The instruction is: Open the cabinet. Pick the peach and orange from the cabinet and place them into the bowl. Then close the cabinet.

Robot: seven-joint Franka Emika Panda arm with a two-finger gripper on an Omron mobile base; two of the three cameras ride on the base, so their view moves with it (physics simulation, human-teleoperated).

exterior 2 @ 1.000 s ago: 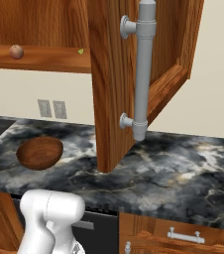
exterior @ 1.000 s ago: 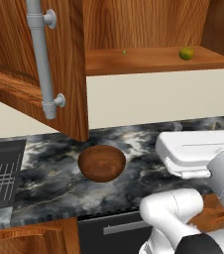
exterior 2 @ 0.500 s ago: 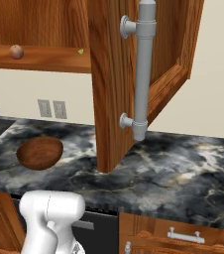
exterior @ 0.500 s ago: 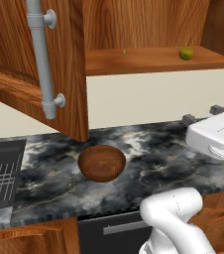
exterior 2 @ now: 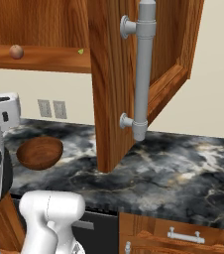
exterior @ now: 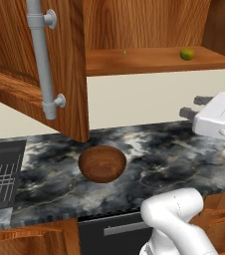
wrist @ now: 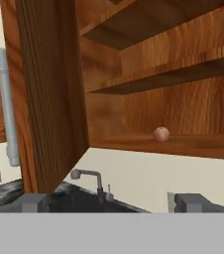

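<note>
The cabinet stands open, its left door (exterior: 64, 74) and right door (exterior 2: 119, 84) swung out over the counter, each with a long grey bar handle (exterior 2: 144, 69). On the lower shelf lies the yellow-green orange (exterior: 187, 54) at the right and the reddish peach (exterior 2: 16, 51) at the left, also in the hand view, peach (wrist: 161, 134). The dark wooden bowl (exterior: 102, 163) sits on the counter below the left door, bowl (exterior 2: 39, 152). My gripper (exterior: 194, 106) hangs open and empty above the counter, below shelf height, right of the bowl; its tips, gripper (wrist: 114, 203), point at the shelf.
A black marble counter (exterior: 159, 154) runs under the cabinet. A sink with a dish rack (exterior: 0, 174) lies at the left, its faucet (wrist: 91, 178) low in the hand view. Wall outlets (exterior 2: 52, 109) sit behind the bowl. A drawer with a short handle (exterior 2: 183, 235) is below.
My hand has risen and swung to the right in the left base view and has come into the left edge of the right base view. Fruit, bowl and doors have not moved.
</note>
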